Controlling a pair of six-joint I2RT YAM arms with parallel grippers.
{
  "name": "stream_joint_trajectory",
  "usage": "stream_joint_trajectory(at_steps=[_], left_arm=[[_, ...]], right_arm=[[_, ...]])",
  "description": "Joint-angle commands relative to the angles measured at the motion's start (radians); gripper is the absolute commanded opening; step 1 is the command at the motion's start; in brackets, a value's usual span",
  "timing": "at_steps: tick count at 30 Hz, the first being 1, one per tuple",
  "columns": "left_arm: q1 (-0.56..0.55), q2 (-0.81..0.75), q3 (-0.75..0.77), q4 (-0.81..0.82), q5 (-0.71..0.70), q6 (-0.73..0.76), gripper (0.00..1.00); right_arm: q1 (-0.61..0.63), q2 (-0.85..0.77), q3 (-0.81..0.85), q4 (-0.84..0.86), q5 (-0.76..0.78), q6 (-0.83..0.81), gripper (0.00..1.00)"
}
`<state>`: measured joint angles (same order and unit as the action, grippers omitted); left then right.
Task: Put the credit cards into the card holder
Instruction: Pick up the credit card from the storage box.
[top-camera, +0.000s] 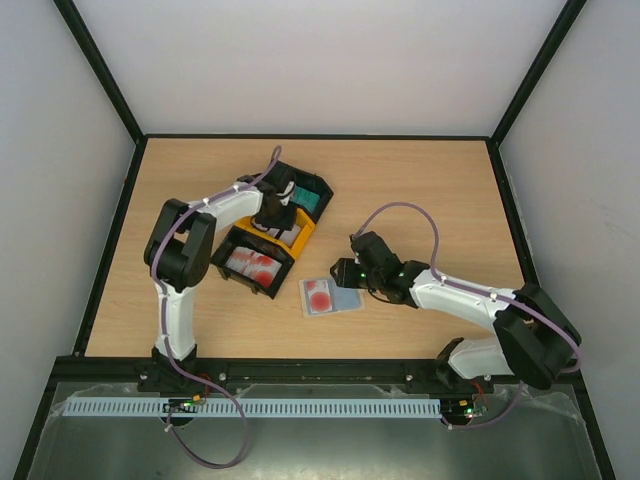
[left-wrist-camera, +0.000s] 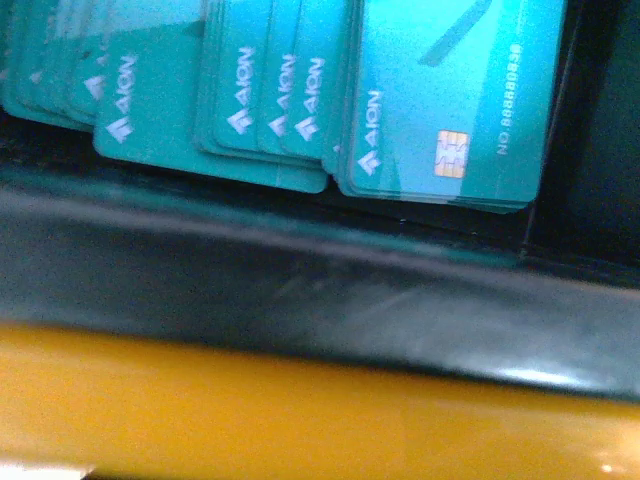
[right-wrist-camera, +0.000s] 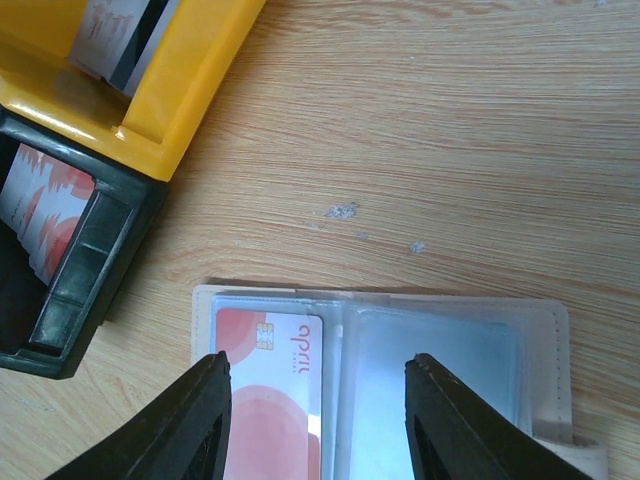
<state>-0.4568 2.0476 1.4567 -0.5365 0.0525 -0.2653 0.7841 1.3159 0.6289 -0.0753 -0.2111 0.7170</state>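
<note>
Your right gripper (right-wrist-camera: 318, 368): jaws open above card holder (right-wrist-camera: 440, 345); closing there wouldn't drag it or dislodge red-blotched card (right-wrist-camera: 272, 372). Your left gripper (top-camera: 284, 197) over whitish-grey cards (left-wrist-camera: 450, 100) in yellow tray, jaw state unclear; stack may yield several.

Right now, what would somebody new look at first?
Probably the bright yellow tray left of centre, and the stacks of teal cards in the black tray joined behind it. Next, the open card holder lying nearer the arms, with a red-blotched card in its left pocket and the right gripper open just above it.
</note>
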Motion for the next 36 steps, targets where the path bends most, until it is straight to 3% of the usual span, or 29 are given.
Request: stream_joint_trajectory(at_steps=[1, 3, 7, 36], left_arm=[[0.006, 0.040, 0.030, -0.032, 0.071, 0.034, 0.33], [0.006, 0.028, 0.029, -0.033, 0.071, 0.029, 0.24], [0.006, -0.011, 0.018, -0.030, 0.091, 0.023, 0.18], [0.002, -0.161, -0.111, -0.050, 0.297, 0.034, 0.17]], right_arm=[[0.000, 0.014, -0.012, 0.028, 0.004, -0.024, 0.47], [0.001, 0.016, -0.016, 0.034, 0.003, -0.023, 0.46], [0.000, 0.020, -0.016, 0.040, 0.002, -0.018, 0.46], [0.001, -0.010, -0.023, 0.063, 0.015, 0.024, 0.45]])
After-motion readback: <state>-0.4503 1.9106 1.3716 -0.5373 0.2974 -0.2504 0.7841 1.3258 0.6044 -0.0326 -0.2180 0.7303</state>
